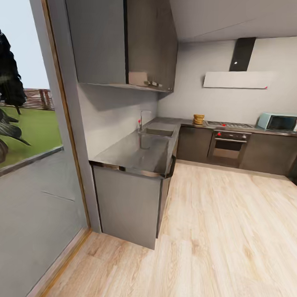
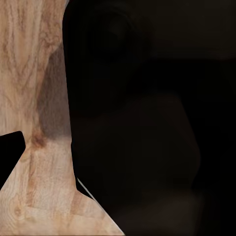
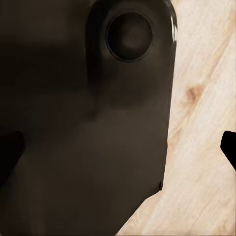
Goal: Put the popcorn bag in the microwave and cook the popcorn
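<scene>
Close to you, both wrist cameras look down past a dark part of the robot's own body at the pale wood floor (image 3: 206, 123), so your arms seem to hang folded low beside the trunk, which is a sensible posture for driving. A black tip shows at the picture edge in each wrist view, but I cannot tell from this how far either claw is open or if it holds anything; since the bag is far away, I judge that they carry nothing. In the head view, the nearest furniture is the end of the worktop (image 1: 135, 154), a glossy grey slab that runs away from you along the left wall, with the sink (image 1: 158, 132) sunk into it and a tap behind. At the far corner, where the worktop turns along the back wall, the popcorn bag (image 1: 198, 119) stands upright, just beside the gas hob (image 1: 230, 125). Under the hob is the dark oven (image 1: 228, 148), and further right the mint-blue microwave (image 1: 279, 122) sits with its door closed. The bag and microwave are on the same stretch, with the hob between them, so the carry will be short. You must first cross the open floor, so the task is only at its approach stage.
</scene>
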`<state>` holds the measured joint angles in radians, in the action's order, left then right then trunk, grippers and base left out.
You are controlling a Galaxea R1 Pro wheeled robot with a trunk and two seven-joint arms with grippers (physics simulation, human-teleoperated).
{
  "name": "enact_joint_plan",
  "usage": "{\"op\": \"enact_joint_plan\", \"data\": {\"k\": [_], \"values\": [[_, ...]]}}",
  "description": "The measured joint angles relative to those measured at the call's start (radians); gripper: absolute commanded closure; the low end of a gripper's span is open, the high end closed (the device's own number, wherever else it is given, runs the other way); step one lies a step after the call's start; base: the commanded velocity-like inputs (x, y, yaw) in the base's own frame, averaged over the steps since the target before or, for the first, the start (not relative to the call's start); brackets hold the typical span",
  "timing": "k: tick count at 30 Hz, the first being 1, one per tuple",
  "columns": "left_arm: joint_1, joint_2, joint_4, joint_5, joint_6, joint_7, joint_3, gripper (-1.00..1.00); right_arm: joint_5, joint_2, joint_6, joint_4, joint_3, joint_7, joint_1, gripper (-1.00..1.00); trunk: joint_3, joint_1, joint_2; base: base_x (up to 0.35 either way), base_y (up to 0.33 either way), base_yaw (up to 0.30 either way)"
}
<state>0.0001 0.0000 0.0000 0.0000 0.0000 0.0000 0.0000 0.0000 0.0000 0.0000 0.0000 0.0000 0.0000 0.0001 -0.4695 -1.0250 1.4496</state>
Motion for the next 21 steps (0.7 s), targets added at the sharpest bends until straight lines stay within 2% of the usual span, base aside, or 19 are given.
{"op": "enact_joint_plan", "data": {"k": [21], "values": [[-0.001,0.009,-0.027,0.0,0.0,-0.001,0.001,-1.0,-0.004,-0.005,0.001,0.002,0.008,-0.004,-0.001,-1.0,0.0,0.0,0.0,0.0,0.0,0.0]]}}
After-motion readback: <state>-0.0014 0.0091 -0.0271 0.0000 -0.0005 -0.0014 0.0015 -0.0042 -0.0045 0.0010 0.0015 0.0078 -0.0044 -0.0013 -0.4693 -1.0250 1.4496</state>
